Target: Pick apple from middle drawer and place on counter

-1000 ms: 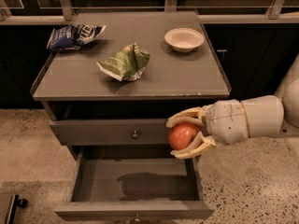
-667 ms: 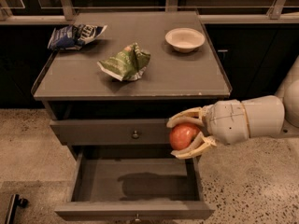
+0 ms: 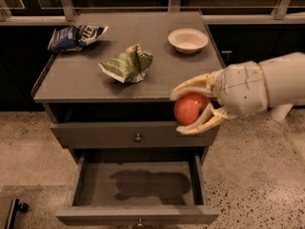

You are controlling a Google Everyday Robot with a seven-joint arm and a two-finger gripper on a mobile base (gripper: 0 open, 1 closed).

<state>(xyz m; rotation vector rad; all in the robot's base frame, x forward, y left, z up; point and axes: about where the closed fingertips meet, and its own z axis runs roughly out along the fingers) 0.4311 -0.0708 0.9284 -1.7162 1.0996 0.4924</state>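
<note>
The red apple (image 3: pixel 189 109) is held between the two pale fingers of my gripper (image 3: pixel 177 112), which reaches in from the right. It hangs in the air in front of the cabinet's right front corner, just below the edge of the grey counter (image 3: pixel 81 78). The middle drawer (image 3: pixel 119 214) is pulled out below, and its inside shows only a dark shadow. The closed drawer above it has a round knob (image 3: pixel 138 138).
On the counter lie a crumpled green snack bag (image 3: pixel 127 64), a blue chip bag (image 3: pixel 74 36) at the back left and a white bowl (image 3: pixel 188 39) at the back right. A speckled floor surrounds the cabinet. A rail runs behind the counter.
My gripper has lifted the apple from the closed drawer's level up to just under the counter's edge. The open drawer and the things on the counter have not moved.
</note>
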